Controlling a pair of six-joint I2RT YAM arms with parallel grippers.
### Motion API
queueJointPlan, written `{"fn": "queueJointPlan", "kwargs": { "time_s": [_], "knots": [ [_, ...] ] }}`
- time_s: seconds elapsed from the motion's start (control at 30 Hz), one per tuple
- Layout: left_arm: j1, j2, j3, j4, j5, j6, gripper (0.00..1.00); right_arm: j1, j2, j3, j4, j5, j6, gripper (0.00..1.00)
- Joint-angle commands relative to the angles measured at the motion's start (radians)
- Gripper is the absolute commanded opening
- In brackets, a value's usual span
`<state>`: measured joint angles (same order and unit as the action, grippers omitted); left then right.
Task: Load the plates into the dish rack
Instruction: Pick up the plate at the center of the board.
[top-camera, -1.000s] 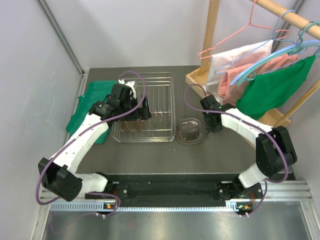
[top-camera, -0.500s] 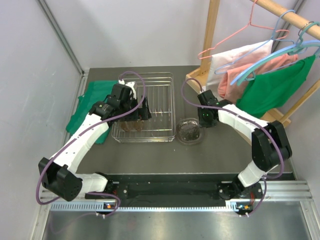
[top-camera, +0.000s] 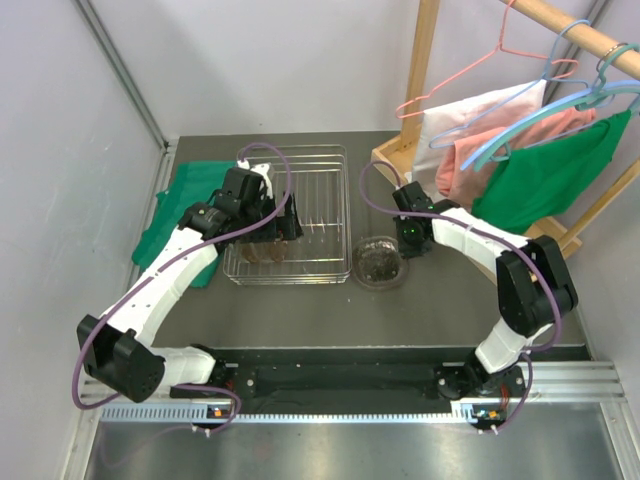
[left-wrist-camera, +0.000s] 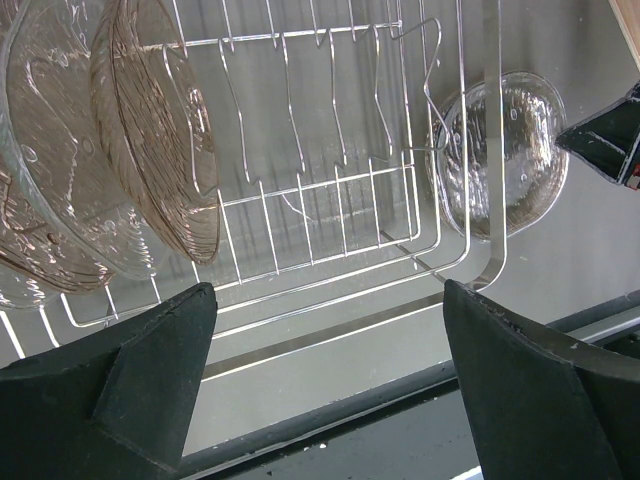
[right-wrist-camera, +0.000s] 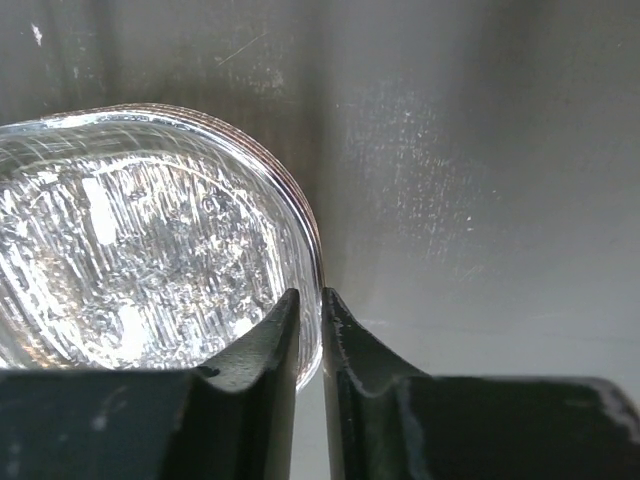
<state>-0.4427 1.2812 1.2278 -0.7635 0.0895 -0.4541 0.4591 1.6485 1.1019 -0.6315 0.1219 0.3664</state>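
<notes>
Glass plate (right-wrist-camera: 150, 240), clear, sitting on counter (right-wrist-camera: 480, 150) just beside dish rack (left-wrist-camera: 497, 180); right gripper (right-wrist-camera: 310, 330) jaws pinching its rim. Brown-tinted plates (left-wrist-camera: 160, 130) standing upright in rack. Left gripper (left-wrist-camera: 325, 390) hovering above rack, jaws spread wide.

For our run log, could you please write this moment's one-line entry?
left gripper open over dish rack; right gripper shut on clear plate; other plates racked
</notes>
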Motion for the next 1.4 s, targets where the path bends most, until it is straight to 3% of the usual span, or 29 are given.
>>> {"fn": "queueJointPlan", "kwargs": {
  "time_s": [0.0, 0.13, 0.8, 1.1, 1.37],
  "knots": [
    [0.004, -0.023, 0.013, 0.013, 0.0, 0.0, 0.99, -0.01, 0.011, 0.035, 0.016, 0.005, -0.021, 0.12],
    [0.004, -0.02, 0.012, 0.015, 0.001, 0.0, 0.99, -0.008, 0.004, 0.042, 0.001, 0.033, -0.035, 0.0],
    [0.006, -0.006, 0.012, 0.018, 0.001, 0.002, 0.99, 0.0, -0.115, 0.032, -0.108, 0.192, -0.043, 0.0],
    [0.004, -0.003, 0.006, 0.023, 0.009, 0.0, 0.99, -0.01, -0.095, -0.017, -0.073, 0.171, -0.006, 0.0],
    [0.004, -0.01, -0.001, 0.026, 0.007, 0.0, 0.99, -0.013, -0.079, -0.016, -0.034, 0.122, 0.012, 0.18]
  ]
}}
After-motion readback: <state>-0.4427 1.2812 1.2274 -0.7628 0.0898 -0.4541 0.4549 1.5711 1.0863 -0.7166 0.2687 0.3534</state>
